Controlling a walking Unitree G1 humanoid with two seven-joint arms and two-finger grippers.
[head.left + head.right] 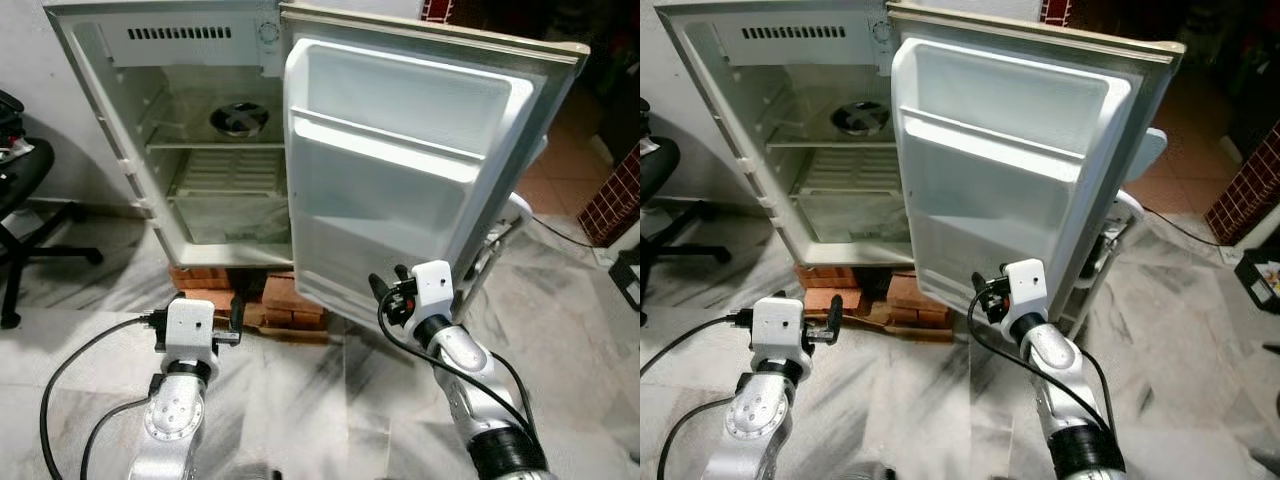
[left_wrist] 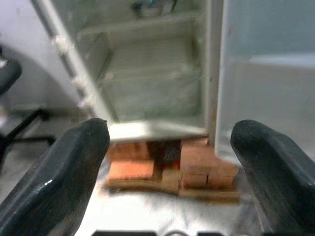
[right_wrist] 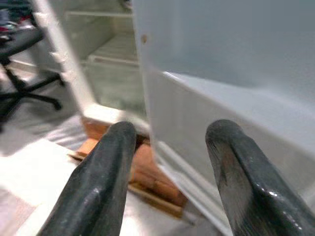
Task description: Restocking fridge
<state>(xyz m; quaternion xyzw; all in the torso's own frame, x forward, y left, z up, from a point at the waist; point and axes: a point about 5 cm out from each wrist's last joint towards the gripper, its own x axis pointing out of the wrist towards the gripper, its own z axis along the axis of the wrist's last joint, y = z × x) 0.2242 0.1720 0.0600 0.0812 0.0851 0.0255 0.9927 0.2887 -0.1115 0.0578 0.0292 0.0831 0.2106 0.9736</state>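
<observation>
Reaching forward at low height, the right tool [image 1: 388,290] holds its fingers spread, empty, just before the lower edge of the open fridge door [image 1: 400,160]. The left tool [image 2: 170,147], also spread and empty, points at the fridge [image 1: 200,150] standing on bricks [image 1: 285,300]. No writing is readable.

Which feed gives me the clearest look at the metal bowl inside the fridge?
The left eye view: the metal bowl sits sharp and whole on the upper shelf. The right eye view shows it too, nearer the door edge. The left wrist view catches only a blurred sliver; in the right wrist view I cannot make it out.
</observation>
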